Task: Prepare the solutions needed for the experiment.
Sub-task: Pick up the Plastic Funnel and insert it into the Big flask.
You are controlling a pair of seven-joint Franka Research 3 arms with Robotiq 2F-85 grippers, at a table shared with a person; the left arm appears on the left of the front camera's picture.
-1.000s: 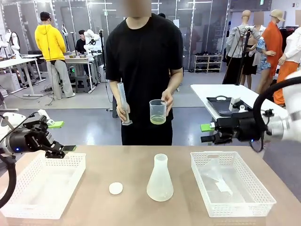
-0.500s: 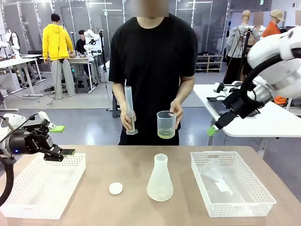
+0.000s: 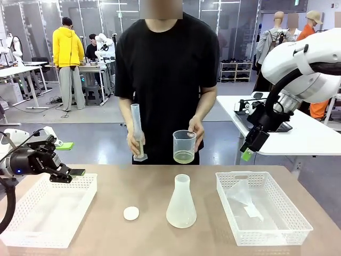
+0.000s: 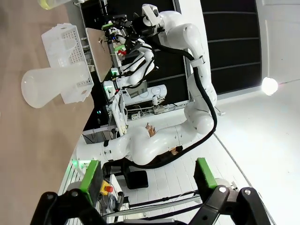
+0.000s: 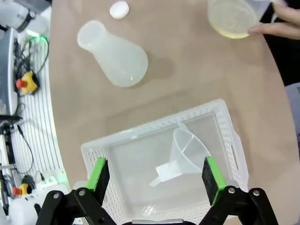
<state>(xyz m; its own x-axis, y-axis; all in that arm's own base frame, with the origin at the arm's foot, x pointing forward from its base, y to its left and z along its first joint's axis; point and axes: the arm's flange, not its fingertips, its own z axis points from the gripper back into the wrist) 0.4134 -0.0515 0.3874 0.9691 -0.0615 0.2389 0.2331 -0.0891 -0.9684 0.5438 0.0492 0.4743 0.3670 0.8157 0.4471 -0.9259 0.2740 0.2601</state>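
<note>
The left jaws and the right jaws are black with bright green pads (image 5: 99, 174). Below the right jaws lies a white basket (image 5: 232, 140) with a grid of little holes. The funnel (image 5: 185, 150) in it is see-through. Ahead of those jaws the worktop (image 5: 187, 70) is light brown, the flask (image 5: 115, 61) cloudy white and the cap (image 5: 119, 9) white. The solution (image 3: 184, 157) is pale yellow in a clear beaker (image 3: 184, 140). Below the left jaws is another white basket with holes (image 3: 84, 205).

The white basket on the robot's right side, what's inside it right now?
A clear funnel lies on its side in the white basket. From the front, the near mesh wall veils the floor strip behind it, but the right wrist view shows nothing else there.
</note>
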